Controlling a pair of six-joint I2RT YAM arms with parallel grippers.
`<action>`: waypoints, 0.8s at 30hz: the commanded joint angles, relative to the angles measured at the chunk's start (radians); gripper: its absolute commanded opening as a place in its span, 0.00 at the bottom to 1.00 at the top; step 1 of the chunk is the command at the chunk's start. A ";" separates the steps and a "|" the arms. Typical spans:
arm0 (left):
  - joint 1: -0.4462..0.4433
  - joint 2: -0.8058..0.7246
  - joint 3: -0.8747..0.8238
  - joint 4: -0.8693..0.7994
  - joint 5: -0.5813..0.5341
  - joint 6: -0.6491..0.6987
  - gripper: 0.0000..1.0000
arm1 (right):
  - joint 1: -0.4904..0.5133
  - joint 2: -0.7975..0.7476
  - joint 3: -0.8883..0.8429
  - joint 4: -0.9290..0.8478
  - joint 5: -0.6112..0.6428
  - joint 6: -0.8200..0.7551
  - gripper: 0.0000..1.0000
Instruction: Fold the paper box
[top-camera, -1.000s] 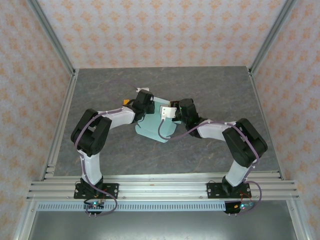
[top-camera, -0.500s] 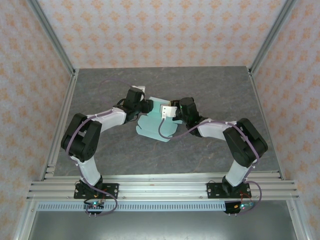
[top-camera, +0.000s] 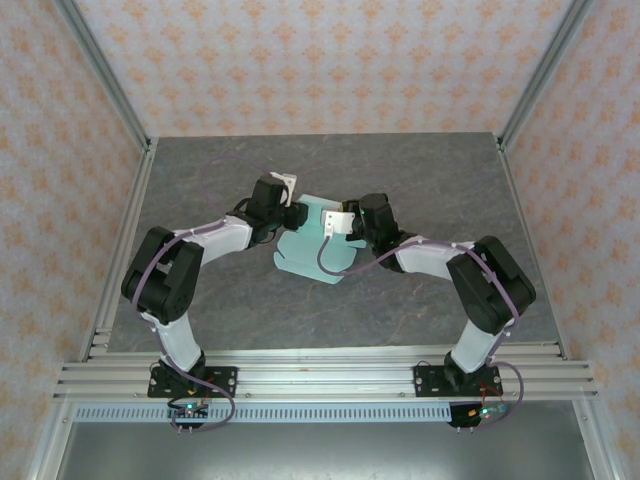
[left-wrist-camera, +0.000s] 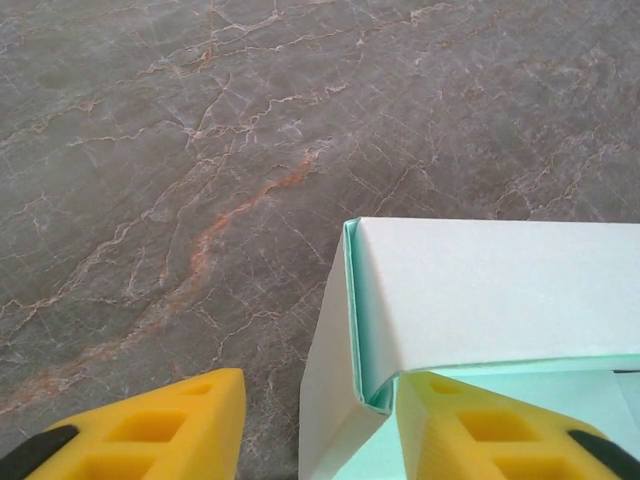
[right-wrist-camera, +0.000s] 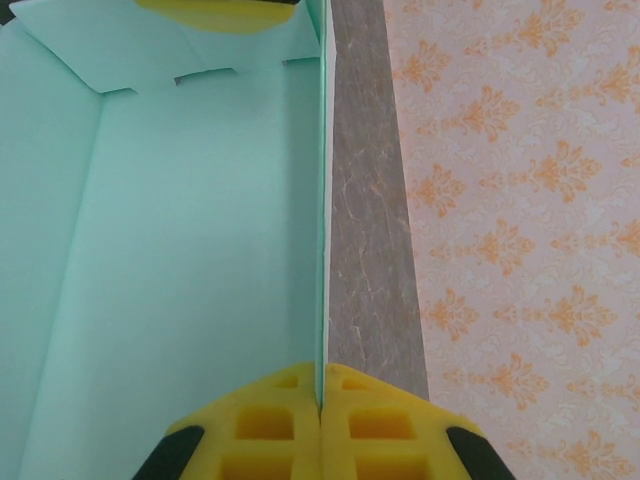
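The paper box is pale mint card, partly folded, lying mid-table with side walls raised. My left gripper is at its far left corner. In the left wrist view the left gripper stands open astride the folded corner, and the right-hand finger touches the card inside. My right gripper is at the box's right side. In the right wrist view the right gripper is shut on the thin upright wall, with the box floor to its left.
The grey marble-patterned table is framed by aluminium rails and patterned walls. Both arms bend in toward the centre, with purple cables looping beside the box. A yellow finger of the left gripper shows at the box's far end.
The left arm has swung its elbow outward to the left, and its gripper has risen slightly at the box's far left corner. The right arm and the box have barely moved.
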 joint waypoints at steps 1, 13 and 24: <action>0.009 0.038 0.042 0.003 0.016 0.046 0.40 | -0.003 -0.029 0.026 -0.021 -0.018 0.005 0.00; 0.010 0.104 0.096 0.026 0.050 0.057 0.25 | -0.002 -0.031 0.032 -0.040 -0.026 0.007 0.00; 0.010 0.075 0.066 0.033 0.035 0.046 0.15 | -0.001 -0.031 0.032 -0.037 -0.022 0.015 0.00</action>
